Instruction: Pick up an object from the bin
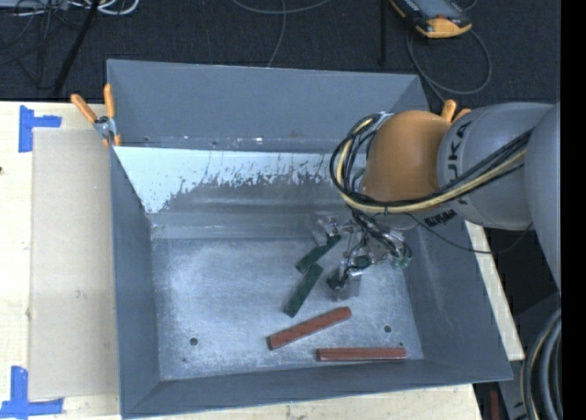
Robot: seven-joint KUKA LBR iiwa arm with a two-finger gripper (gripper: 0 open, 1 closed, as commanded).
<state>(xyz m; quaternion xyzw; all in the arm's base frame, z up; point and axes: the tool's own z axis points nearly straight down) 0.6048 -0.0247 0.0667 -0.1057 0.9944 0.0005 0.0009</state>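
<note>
My gripper (pixel 351 263) hangs low over the bin floor, right of the middle, under the arm's orange cover. Just left of it lie two dark green strips: a short one (pixel 318 253) touching the gripper's left side, and a longer one (pixel 303 291) slanting down and left from it. Whether either strip is held I cannot tell. A reddish-brown bar (pixel 309 328) lies slanted a little below the gripper.
A second reddish-brown bar (pixel 360 353) lies flat near the bin's front wall, right of centre. The arm and its cables reach in from the right and cover the bin's right rim. The left half of the floor is bare metal.
</note>
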